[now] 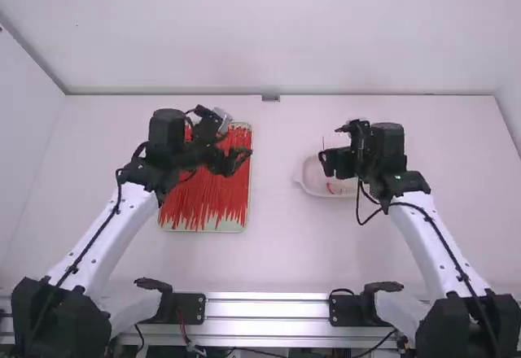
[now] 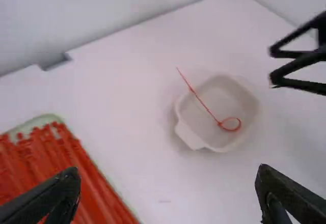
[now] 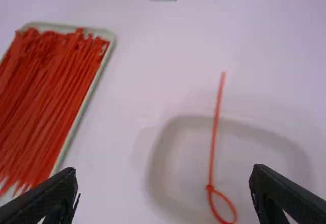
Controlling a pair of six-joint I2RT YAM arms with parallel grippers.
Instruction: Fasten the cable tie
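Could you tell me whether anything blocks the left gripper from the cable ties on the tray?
Nothing visible does: the open left gripper hangs over the uncovered cable ties on the tray.

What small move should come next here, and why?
Probably both tools should draw back. A looped tie already lies fastened in the white dish. The left tool hangs above the tray's edge, and it and the right tool are open, holding nothing.
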